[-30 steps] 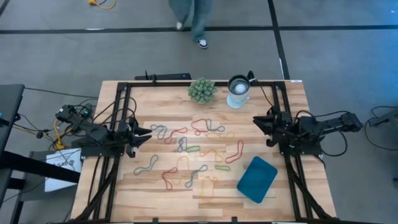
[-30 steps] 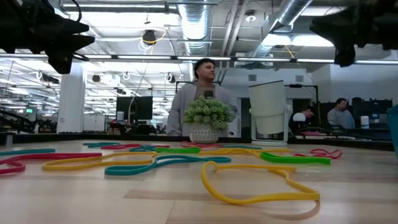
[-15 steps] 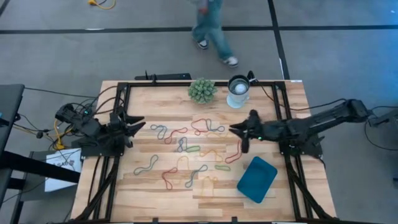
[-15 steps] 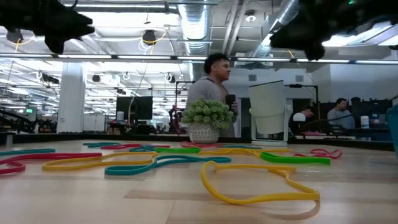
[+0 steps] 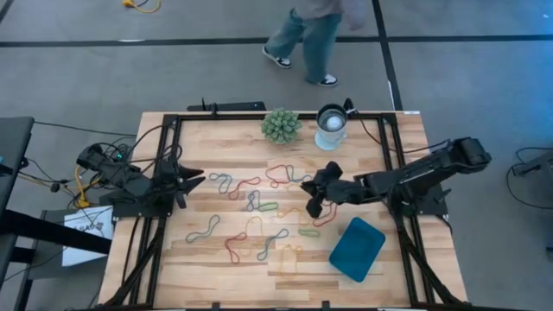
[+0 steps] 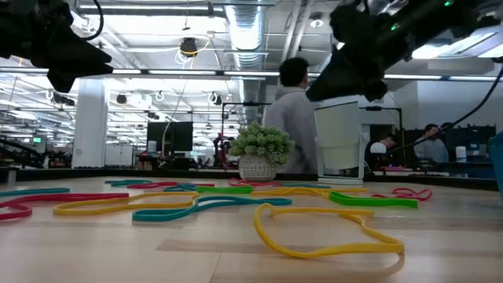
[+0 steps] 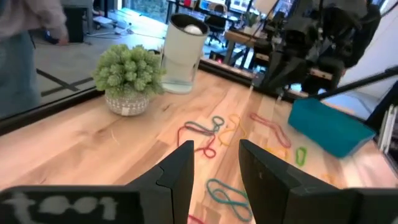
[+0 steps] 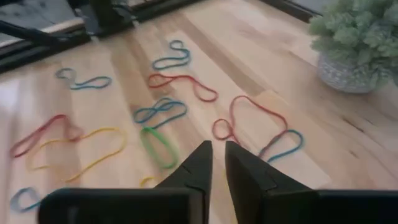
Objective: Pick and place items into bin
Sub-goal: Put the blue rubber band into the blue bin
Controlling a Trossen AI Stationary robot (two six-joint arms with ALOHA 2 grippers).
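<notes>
We see the person (image 5: 315, 34) beyond the table only from the waist down, cut off by the high view's top edge. The right gripper (image 5: 315, 197) covers part of the bands (image 5: 324, 212) beneath it. In the low view, the bin (image 6: 499, 161) shows only as a sliver at the edge, far from either gripper.

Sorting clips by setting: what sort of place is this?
Probably a robotics lab in an open-plan office: exposed ceiling ducts, desks with seated people behind, and a framed wooden table on grey floor.

The right gripper (image 5: 313, 197) reaches over the scattered rubber bands (image 5: 259, 207) mid-table. The left gripper (image 5: 197, 180) waits at the table's left edge. The teal bin (image 5: 357, 248) lies near the front right, a person (image 5: 311, 34) beyond.
</notes>
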